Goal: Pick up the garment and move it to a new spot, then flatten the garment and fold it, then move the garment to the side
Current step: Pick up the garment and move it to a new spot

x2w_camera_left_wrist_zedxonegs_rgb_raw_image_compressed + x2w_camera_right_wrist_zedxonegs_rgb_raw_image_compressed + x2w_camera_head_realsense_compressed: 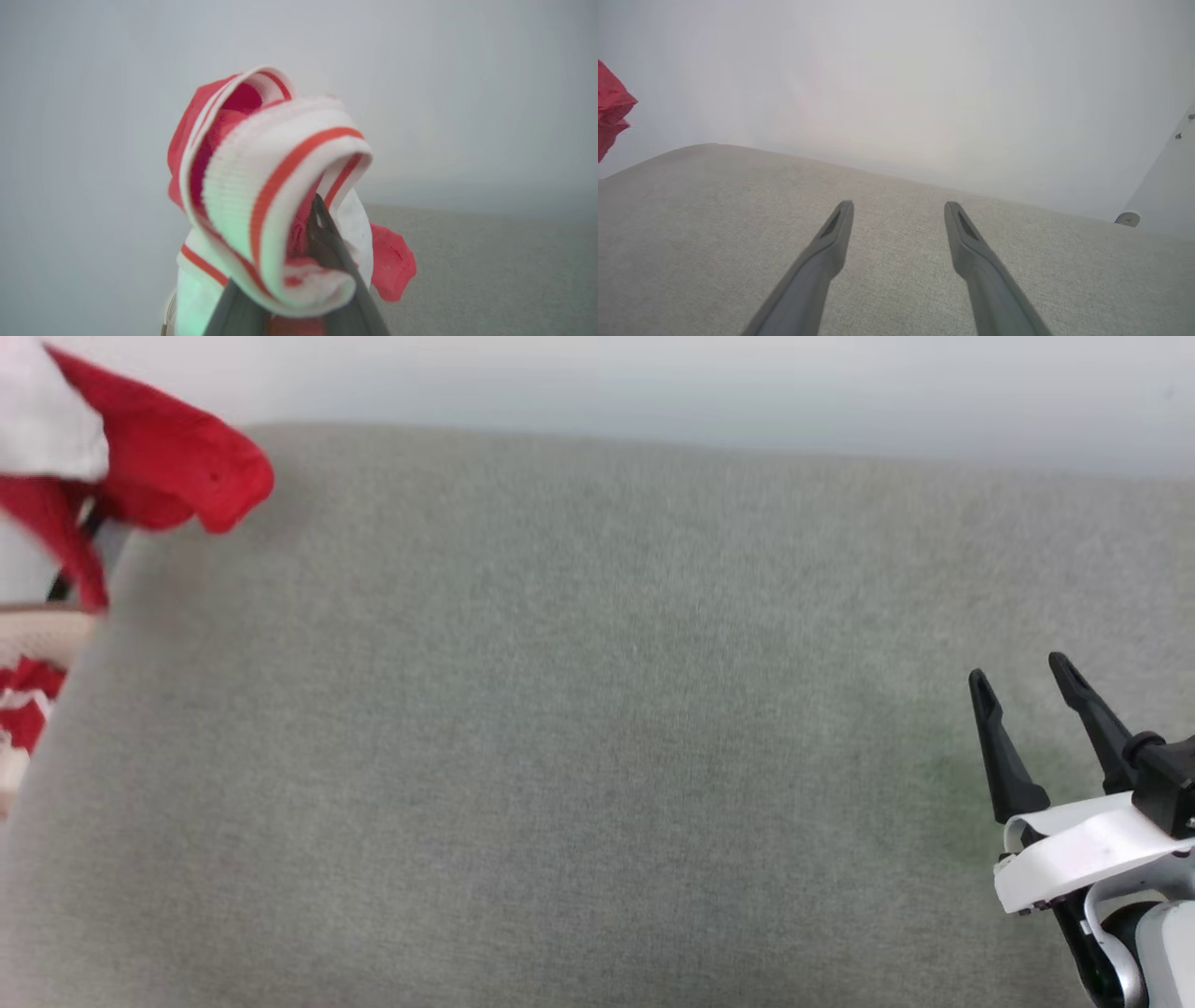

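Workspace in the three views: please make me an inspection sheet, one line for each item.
Surface: grey fabric surface, flat and smooth.
Job's things: garment, red with white and striped trim, bunched, held up at the far left.
Clutter: beige basket at the left edge, with red-and-white cloth.
Grippers: left gripper, jaws shut on the garment's trim; right gripper, jaws open, holding nothing.
Cables: nothing seen.
Surroundings: pale wall behind the surface.

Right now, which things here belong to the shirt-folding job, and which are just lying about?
Job: shirt, left tool gripping it, open right tool, grey surface.
Lying about: basket, red-white cloth in it.
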Controlling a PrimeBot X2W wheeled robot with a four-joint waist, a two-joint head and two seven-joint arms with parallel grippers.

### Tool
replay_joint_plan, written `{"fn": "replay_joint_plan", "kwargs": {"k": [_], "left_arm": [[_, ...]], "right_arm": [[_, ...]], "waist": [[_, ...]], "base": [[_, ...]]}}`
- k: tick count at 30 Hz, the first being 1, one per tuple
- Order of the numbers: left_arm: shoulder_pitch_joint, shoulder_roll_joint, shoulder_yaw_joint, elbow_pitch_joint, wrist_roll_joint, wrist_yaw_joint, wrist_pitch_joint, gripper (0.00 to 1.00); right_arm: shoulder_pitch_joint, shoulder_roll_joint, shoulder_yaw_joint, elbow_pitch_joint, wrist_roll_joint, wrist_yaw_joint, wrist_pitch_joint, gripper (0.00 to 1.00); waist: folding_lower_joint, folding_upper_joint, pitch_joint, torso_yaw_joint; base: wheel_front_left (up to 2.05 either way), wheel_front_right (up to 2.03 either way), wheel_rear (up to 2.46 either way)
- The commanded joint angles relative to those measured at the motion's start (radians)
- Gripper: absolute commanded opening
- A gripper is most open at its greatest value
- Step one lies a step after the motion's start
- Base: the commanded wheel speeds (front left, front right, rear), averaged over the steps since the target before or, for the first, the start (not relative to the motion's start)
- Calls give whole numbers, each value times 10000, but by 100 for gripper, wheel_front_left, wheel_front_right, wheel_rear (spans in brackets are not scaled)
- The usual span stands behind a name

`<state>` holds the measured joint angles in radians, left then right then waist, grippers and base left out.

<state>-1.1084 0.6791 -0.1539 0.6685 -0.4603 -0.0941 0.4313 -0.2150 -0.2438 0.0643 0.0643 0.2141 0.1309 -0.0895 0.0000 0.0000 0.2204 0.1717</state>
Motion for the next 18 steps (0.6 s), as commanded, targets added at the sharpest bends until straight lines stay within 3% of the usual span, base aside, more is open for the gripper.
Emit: {"fn": "replay_joint_plan", "kwargs": {"k": [1,11,18], "left_arm": [[-108,81,-80,-488,94,-33,215,0],[266,222,-270,-2890,-86,375,1748,0],[992,136,-389,-5201,-465,830,3054,0]], "right_arm": [[101,68,-59,74,51,-3,-108,100],[210,183,-344,158,-26,-1,-186,100],[193,113,-988,104,-170,-3,-218,100]], "waist": [[0,0,-858,4],[0,0,-1453,-454],[0,0,-1550,-1403]], "base": [[0,0,0],[0,0,0],[0,0,0]]}}
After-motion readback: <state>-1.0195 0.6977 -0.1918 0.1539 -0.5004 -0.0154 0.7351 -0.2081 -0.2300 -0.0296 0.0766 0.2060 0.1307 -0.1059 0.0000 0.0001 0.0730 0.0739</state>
